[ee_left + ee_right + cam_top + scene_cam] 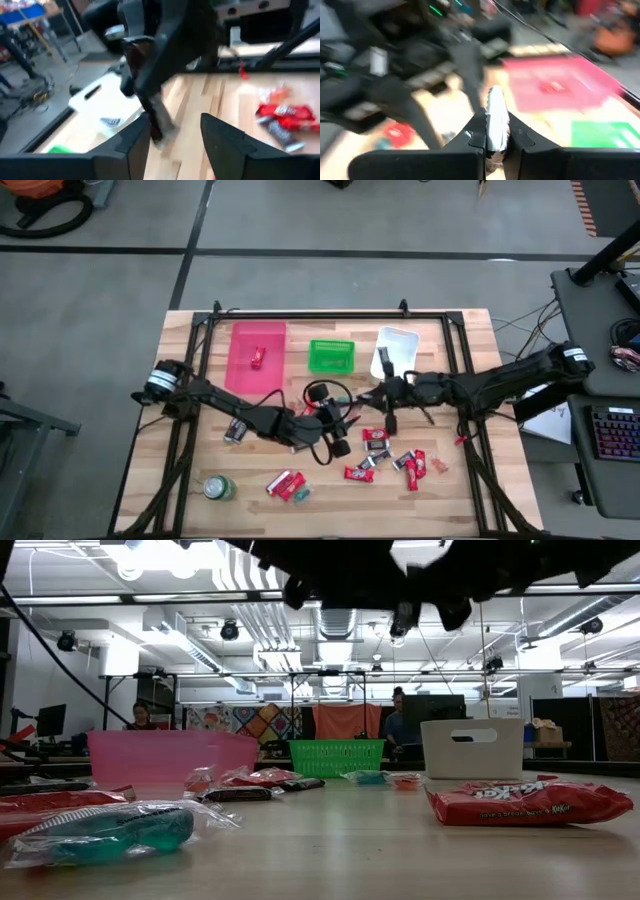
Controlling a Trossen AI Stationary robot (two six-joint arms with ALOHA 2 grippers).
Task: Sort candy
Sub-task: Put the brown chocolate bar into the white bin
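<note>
The right gripper point(494, 134) is clamped on a silver-wrapped candy point(495, 117) above mid-table; the left gripper point(172, 132) stands open, empty. Recommended: keep the grip firm until over the white bin point(396, 348).

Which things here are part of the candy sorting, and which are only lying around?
Part of the job:
candy
pink bin
green basket
white bin
silver-wrapped candy in the right gripper

Lying around:
green can
</note>
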